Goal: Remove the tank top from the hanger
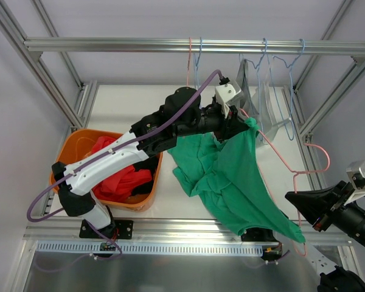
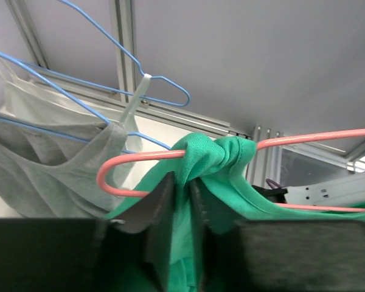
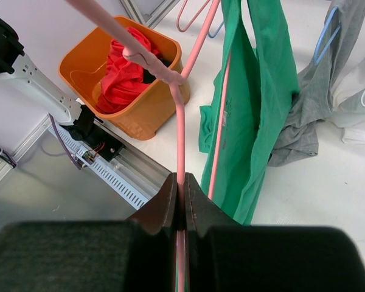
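the right hand (image 3: pixel 181 185) is clamped tight on the wire of the pink hanger (image 3: pixel 180 121), holding it above the near right corner of the surface (image 1: pixel 128 103). the green tank top (image 1: pixel 231 176) hangs on that hanger over the right half of the surface, its body trailing down towards the near edge. one strap is bunched over the hanger's far shoulder, and the left hand (image 2: pixel 181 185) has its fingers drawn narrow, pinching green cloth just below that bunch. an orange basket (image 1: pixel 79 143) with red clothing (image 1: pixel 118 176) sits by the left edge. a grey garment (image 1: pixel 255 100) hangs on blue hangers (image 2: pixel 187 95) from the rail (image 1: pixel 140 44) above the far right corner.
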